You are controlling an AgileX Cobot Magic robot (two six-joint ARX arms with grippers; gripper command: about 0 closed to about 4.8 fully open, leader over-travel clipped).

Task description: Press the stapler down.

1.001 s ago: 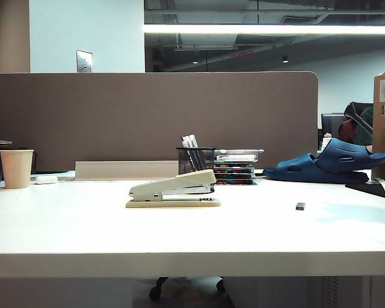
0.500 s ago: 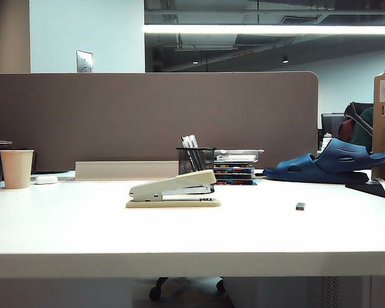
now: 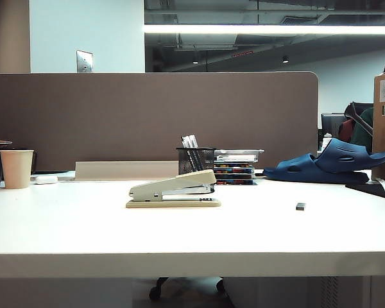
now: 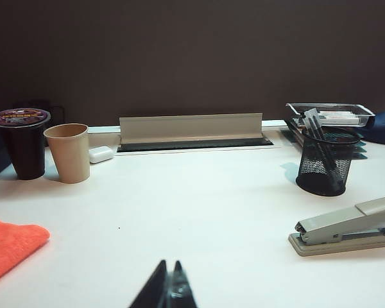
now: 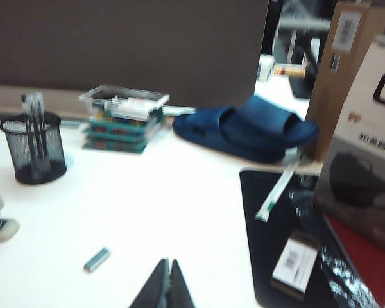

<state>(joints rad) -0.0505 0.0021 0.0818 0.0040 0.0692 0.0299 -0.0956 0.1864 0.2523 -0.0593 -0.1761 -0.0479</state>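
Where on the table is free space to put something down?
Bare: between paper cup and stapler; between stapler and small grey block. Crowded: back edge, with pen holder and blue slipper. Left gripper and right gripper are shut, away from the stapler.

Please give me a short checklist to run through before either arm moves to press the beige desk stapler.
1. Beige desk stapler flat on its base, top arm raised: ok.
2. Space above the stapler free in the exterior view: ok.
3. Left pincer shut, well above the white table, away from the stapler: ok.
4. Right pincer shut, away from the small grey block: ok.
5. Black mesh pen holder behind the stapler, apart from it: ok.
6. Staples loaded: cannot tell.
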